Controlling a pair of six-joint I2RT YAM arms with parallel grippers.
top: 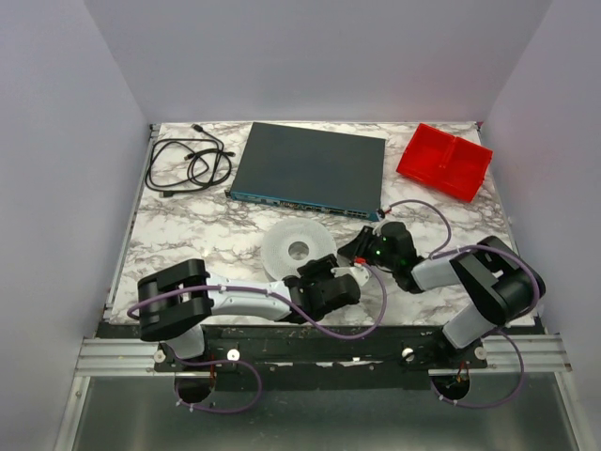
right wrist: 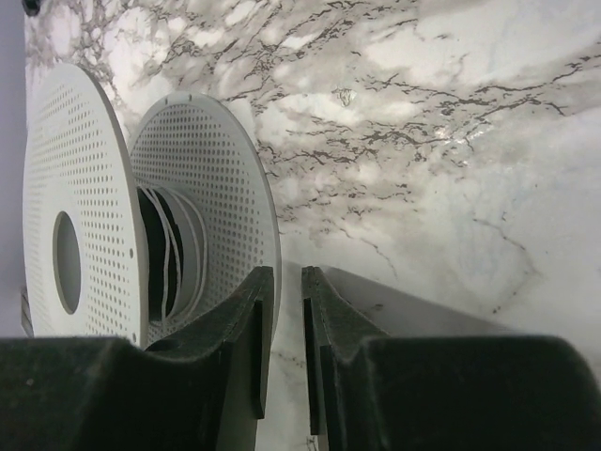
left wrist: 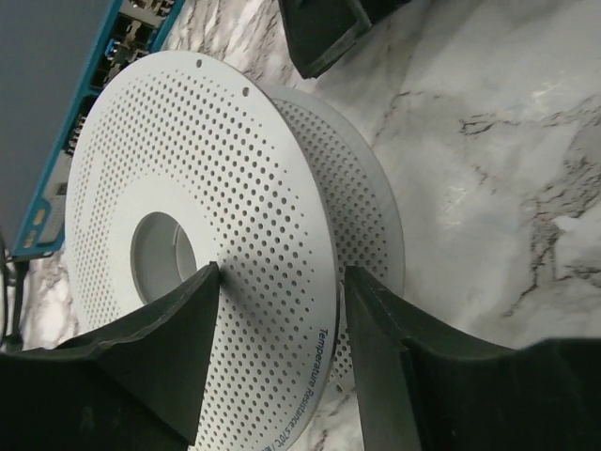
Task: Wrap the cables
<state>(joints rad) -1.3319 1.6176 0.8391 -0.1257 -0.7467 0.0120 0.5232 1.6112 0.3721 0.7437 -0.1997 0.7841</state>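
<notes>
I'm treating wire (right wrist: pixel 172 254) as limp, light (pinching near spool (left wrist: pixel 216 188)); left claw (left wrist: pixel 282 274) apart astride rim, right claw (right wrist: pixel 285 274) can't tell.

Even diffuse overhead light, bright enough, only soft shadows on the marble worktop (top: pixel 188 244); sheen patches on it in both wrist views, their near foreground dark and slightly soft, top view sharp throughout.

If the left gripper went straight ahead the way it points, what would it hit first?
The white spool: its near flange stands between the open fingers of the left gripper, so they would probably just slide deeper along it.
</notes>
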